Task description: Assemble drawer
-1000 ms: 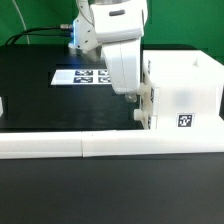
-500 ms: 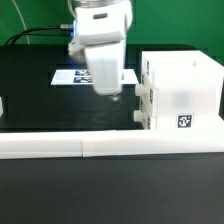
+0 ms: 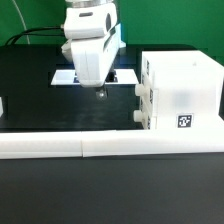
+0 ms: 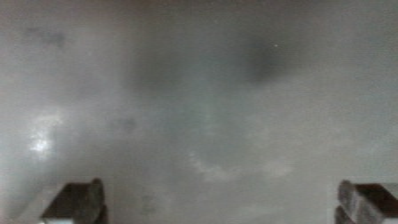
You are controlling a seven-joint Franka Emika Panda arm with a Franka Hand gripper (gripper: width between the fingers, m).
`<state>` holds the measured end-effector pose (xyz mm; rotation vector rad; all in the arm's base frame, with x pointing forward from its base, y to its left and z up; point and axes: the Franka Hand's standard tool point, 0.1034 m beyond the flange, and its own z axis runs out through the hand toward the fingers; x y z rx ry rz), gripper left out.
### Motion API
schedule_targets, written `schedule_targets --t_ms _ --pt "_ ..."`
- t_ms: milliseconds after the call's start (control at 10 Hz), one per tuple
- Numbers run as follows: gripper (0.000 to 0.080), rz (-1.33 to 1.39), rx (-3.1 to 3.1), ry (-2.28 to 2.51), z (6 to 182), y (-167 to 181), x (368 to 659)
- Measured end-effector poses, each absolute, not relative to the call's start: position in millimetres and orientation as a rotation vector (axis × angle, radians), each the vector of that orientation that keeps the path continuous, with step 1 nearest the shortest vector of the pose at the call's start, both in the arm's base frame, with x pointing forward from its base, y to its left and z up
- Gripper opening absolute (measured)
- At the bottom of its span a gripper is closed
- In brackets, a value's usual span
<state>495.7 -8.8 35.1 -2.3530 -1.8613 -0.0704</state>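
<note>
You see the drawer case (image 3: 181, 92) standing at the exterior view's right, with both trays (image 3: 144, 103) seemingly seated in its open front, so assembly looks nearly finished. The gripper (image 3: 100, 94) hovers apart, in front of the marker board (image 3: 64, 77), jaws spread and holding nothing.

The white drawer case (image 3: 179, 93) stands upright at the exterior view's right. A small black-and-white tag (image 3: 185, 122) marks its front

Pretty clearly a robotics lab bench: black table (image 3: 40, 100) fenced by low white border rails (image 3: 60, 146), a marker board (image 3: 60, 77) behind the robot arm (image 3: 88, 40), cables trailing beyond it.
</note>
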Motion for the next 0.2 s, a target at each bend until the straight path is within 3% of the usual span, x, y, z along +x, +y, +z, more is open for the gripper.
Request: schedule_targets --t_ms 200 --pt "0.0649 -0.069 -2.352 -1.861 34.6 -8.8 495.3"
